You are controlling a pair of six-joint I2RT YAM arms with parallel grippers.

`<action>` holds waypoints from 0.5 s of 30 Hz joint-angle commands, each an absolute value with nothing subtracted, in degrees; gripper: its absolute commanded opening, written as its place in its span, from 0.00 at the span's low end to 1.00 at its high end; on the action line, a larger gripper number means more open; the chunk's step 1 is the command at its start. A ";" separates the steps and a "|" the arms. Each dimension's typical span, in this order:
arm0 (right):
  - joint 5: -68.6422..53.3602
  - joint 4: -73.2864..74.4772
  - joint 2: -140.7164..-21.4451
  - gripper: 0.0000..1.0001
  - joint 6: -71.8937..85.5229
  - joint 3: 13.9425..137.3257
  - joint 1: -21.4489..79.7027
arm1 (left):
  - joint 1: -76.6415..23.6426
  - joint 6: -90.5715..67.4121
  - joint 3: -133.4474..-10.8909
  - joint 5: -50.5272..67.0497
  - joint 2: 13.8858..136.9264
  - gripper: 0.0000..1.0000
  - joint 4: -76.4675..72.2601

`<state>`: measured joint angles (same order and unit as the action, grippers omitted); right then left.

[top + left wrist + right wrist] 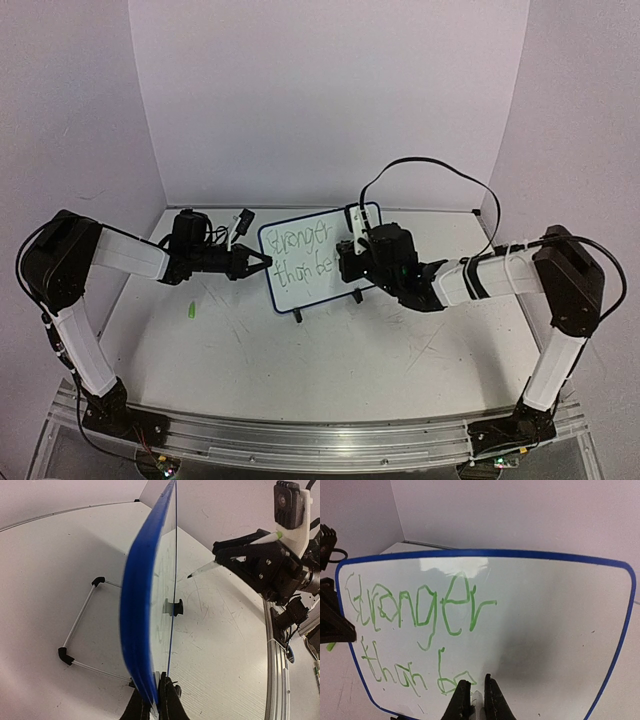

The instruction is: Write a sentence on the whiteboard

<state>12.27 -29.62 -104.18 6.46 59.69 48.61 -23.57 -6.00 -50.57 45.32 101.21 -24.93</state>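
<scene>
Glossy, smooth white board [545, 620] just ahead of the right claw [476, 684], glare near its top; smooth blue plastic frame [485, 553] nipped in the left claw [156, 692]. Matt black plastic on both claws. Smooth white plastic pen [204, 569] in the right claw. Beneath both, matt white worktop [300, 350], scuffed and scratched. At the near edge, dull brushed-metal rail [320, 440].

There are 1 whiteboard [320, 292], 2 lines of green lettering [420, 605], 2 black clip feet [296, 316], 1 pen [206, 569], 1 green cap [189, 311] and 2 arms [130, 252].
</scene>
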 commanded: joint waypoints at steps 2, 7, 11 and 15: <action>11.58 -32.35 -101.70 0.00 6.08 59.80 46.83 | -22.87 -0.09 -51.23 37.35 101.49 0.00 -21.18; 10.64 -31.28 -103.07 0.00 4.83 61.75 46.82 | -22.89 -0.09 -51.15 37.01 101.62 0.00 -21.14; 10.49 -31.21 -103.60 0.00 2.98 61.88 46.76 | -22.88 -0.09 -51.00 36.94 101.43 0.00 -21.10; 10.44 -31.34 -103.94 0.00 2.64 62.50 46.71 | -22.92 -0.09 -51.06 37.13 101.42 0.00 -21.08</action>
